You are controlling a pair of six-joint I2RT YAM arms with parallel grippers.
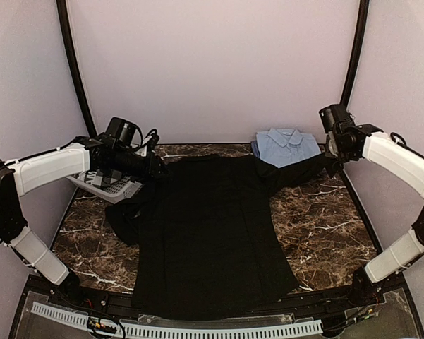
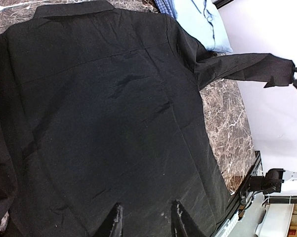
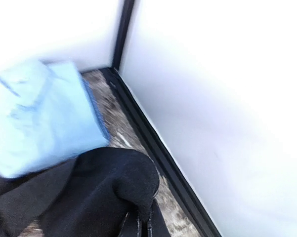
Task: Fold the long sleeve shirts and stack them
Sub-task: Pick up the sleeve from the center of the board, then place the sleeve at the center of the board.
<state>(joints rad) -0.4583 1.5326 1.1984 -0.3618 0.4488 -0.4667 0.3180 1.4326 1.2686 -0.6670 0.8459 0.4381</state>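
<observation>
The black long sleeve shirt [image 1: 212, 226] lies spread flat on the marble table [image 1: 324, 219], collar toward the back. One sleeve [image 2: 247, 66] is stretched out to the right, lifted off the table. My right gripper [image 1: 331, 164] is shut on that sleeve's cuff, and black cloth [image 3: 79, 197] bunches over its closed fingertips [image 3: 143, 222]. My left gripper [image 1: 154, 168] hovers at the shirt's far left shoulder. In the left wrist view it [image 2: 146, 217] stands open over the black cloth [image 2: 104, 123] with nothing between its fingers. The light blue shirt [image 1: 286, 146] [image 2: 200, 22] [image 3: 39, 118] lies folded at the back right.
A white slatted basket [image 1: 106, 185] sits at the back left under my left arm. The other black sleeve is bunched at the shirt's left side [image 1: 123, 219]. A black frame rail [image 3: 153, 148] and pale walls close off the table's right and back.
</observation>
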